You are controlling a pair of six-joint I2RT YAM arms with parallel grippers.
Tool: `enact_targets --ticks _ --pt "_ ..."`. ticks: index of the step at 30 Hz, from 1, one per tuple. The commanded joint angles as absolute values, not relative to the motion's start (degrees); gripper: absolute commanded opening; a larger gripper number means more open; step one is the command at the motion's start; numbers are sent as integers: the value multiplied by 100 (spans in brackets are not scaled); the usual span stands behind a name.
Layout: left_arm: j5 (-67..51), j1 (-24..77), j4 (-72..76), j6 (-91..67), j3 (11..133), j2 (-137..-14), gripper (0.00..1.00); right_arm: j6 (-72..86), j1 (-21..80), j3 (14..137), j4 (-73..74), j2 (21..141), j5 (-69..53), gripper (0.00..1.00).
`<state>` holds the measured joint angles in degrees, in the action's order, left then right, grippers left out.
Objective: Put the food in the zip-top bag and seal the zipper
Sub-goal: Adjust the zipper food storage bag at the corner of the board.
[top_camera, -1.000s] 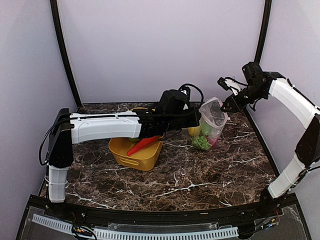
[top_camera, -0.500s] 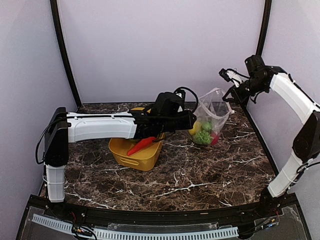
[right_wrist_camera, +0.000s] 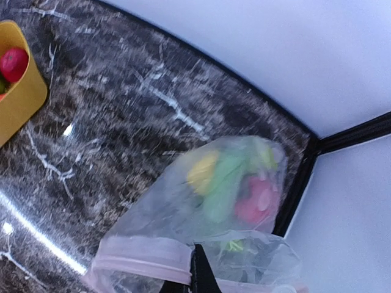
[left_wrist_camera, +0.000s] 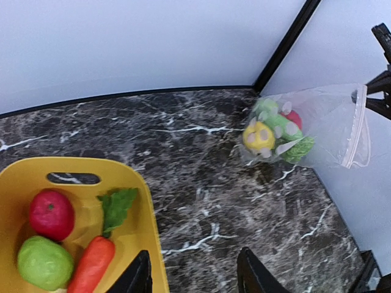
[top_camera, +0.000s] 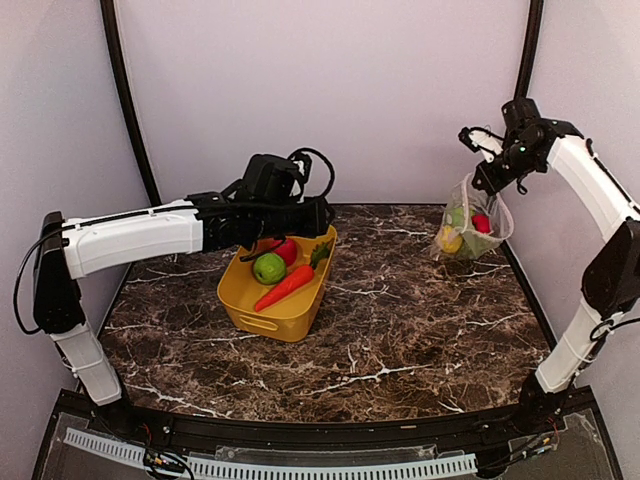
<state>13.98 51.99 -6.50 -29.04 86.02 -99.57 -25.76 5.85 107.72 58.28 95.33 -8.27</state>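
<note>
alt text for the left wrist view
A clear dotted zip-top bag holding a lemon and other food hangs at right. At lower left, a yellow tub holds a red tomato, green fruit and leafy carrot. Open left gripper at bottom.

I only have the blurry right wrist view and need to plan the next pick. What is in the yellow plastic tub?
Observer: The yellow plastic tub holds three toys: a red toy fruit, a green toy fruit and an orange toy carrot with a leafy green top.
Operator: Is the left gripper carrying one?
Observer: No. The left gripper is open and empty, beside the tub's rim.
Operator: Is the bag resting on the table?
Observer: It seems not. The clear dotted zip-top bag hangs from the right gripper, which is shut on it near its pale zipper strip. The bag looks lifted above the marble table.
</note>
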Motion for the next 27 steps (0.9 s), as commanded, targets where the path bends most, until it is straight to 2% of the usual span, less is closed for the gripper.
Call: enact_targets --ticks 1,9,14,21,27 --pt "1747 4985 -1800 -2319 8361 -9602 47 -2387 835 10032 6283 9254 -711 0" --pt "1937 4899 -2219 -2061 8204 -9488 49 -2271 883 10426 6257 9167 -982 0" --pt "1869 4824 -2834 -2053 8380 -9669 52 -2008 888 10653 6406 9423 -1639 0" --pt "1690 4692 -3555 -1940 8443 -9811 63 -1971 887 9900 6322 9260 -2807 0" --pt "1021 4408 -3985 -1497 8414 -9967 66 -2059 888 9393 6141 9036 -3034 0"
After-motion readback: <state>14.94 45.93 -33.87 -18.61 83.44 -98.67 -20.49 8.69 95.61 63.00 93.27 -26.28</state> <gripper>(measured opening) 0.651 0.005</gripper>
